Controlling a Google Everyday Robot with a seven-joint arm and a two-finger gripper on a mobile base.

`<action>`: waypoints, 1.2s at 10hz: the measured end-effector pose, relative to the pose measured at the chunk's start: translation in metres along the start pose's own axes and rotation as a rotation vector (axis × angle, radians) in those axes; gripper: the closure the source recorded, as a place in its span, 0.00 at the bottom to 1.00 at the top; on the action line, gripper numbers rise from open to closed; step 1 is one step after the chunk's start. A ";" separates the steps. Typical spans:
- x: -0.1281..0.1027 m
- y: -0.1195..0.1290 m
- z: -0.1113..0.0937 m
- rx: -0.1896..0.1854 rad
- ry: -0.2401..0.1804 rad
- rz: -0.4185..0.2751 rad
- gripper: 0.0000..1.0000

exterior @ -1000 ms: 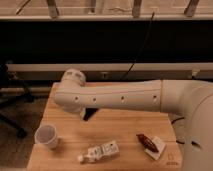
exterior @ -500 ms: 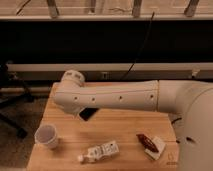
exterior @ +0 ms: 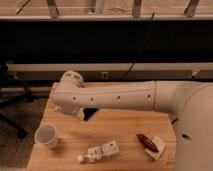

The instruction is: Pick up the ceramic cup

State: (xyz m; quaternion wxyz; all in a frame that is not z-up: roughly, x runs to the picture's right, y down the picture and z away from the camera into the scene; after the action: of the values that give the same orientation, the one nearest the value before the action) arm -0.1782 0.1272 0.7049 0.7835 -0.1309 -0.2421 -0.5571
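Three things line your desk's [exterior: 120, 131] near edge: the ceramic cup [exterior: 46, 136] upright at the left corner, a white bottle [exterior: 98, 151] on its side mid-desk, and a dark-red snack packet [exterior: 151, 144] at the right. Farther back, the white arm [exterior: 110, 96] reaches leftward. The claw [exterior: 89, 114] is a dark shape beneath it, apart from the cup; released or clenched, you cannot tell.
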 end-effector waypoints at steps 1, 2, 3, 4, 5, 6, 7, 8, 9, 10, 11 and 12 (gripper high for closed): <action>-0.001 0.000 0.001 0.006 -0.007 -0.006 0.21; -0.002 0.000 0.005 0.011 -0.016 -0.009 0.20; -0.005 -0.001 0.013 0.013 -0.027 -0.022 0.20; -0.008 -0.003 0.018 0.018 -0.035 -0.035 0.20; -0.008 -0.004 0.019 0.020 -0.037 -0.043 0.20; -0.009 -0.003 0.020 0.021 -0.044 -0.049 0.20; -0.011 -0.004 0.022 0.023 -0.056 -0.060 0.20; -0.015 -0.005 0.027 0.026 -0.066 -0.072 0.20; -0.017 -0.006 0.028 0.028 -0.073 -0.079 0.20; -0.019 -0.006 0.031 0.031 -0.082 -0.089 0.20; -0.020 -0.006 0.031 0.032 -0.085 -0.094 0.20; -0.021 -0.006 0.033 0.033 -0.093 -0.102 0.20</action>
State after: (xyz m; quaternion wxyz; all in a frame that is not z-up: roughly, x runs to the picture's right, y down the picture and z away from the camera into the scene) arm -0.1976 0.1581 0.7214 0.7441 -0.1313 -0.2936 -0.5856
